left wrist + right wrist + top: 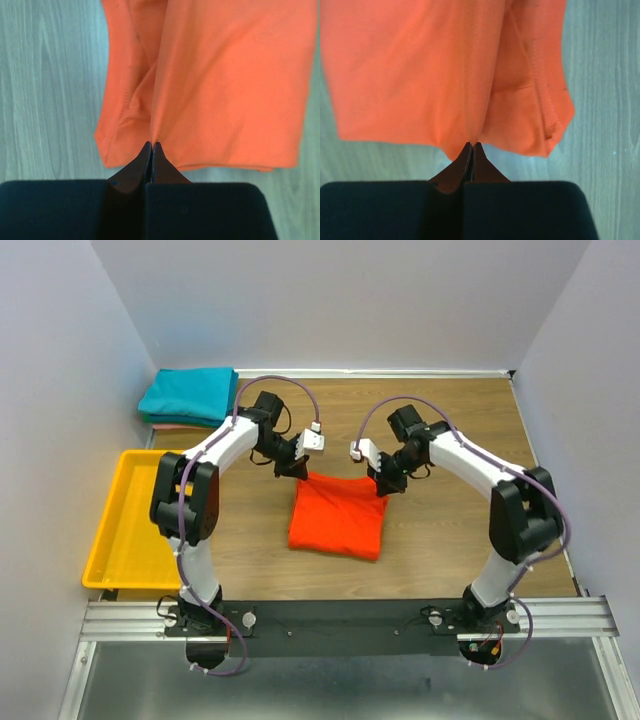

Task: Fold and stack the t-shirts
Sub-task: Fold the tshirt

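Wood-grain surface between pale walls carries the orange shirt at its middle. Both hands are clenched on that shirt's far edge, the left hand at its left corner and the right hand at its right. Far left of the orange shirt, a teal shirt lies on a pink shirt, with a tray to the left. For a clean fold, I judge both hands should lift evenly, hold the edge taut, carry it to the near hem, and release only once the corners align.
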`<state>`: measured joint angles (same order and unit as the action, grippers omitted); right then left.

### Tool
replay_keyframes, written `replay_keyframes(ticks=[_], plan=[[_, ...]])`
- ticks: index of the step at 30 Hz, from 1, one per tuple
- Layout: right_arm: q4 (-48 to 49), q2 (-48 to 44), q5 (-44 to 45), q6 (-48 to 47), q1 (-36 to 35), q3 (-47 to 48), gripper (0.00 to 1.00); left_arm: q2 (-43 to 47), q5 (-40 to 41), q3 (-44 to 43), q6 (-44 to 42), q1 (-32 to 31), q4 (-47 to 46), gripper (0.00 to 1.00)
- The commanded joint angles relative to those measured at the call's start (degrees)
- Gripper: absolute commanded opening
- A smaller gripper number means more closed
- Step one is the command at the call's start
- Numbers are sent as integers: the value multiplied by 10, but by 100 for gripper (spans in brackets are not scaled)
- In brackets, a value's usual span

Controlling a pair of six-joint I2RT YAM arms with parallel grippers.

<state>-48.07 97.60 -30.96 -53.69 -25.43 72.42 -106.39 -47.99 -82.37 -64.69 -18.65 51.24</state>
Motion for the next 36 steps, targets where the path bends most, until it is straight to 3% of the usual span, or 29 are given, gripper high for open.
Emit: replay_keyframes(ticks=[1,9,18,21,24,26,30,33,36], plan=[[22,70,-27,-7,19,39,1,-59,-5,-24,-4,20,-20,0],[51,150,-28,28,19,42,1,-93,22,12,6,20,-65,0],[52,90,-43,54,12,-41,1,-19,5,121,-5,4,-60,0],[2,44,-74,68,6,-55,26,21,-14,151,-17,4,-44,3],[-36,15,-110,137,6,-22,44,74,-39,152,-19,5,-35,32],[-42,7,-125,173,12,-1,50,91,-47,142,-16,4,-34,40],[-40,58,-172,264,39,74,49,83,-56,91,6,-18,-44,46],[-33,140,-203,306,48,149,41,62,-59,74,20,-48,-55,46],[-9,203,-225,380,48,199,25,39,-60,69,46,-77,-77,47]])
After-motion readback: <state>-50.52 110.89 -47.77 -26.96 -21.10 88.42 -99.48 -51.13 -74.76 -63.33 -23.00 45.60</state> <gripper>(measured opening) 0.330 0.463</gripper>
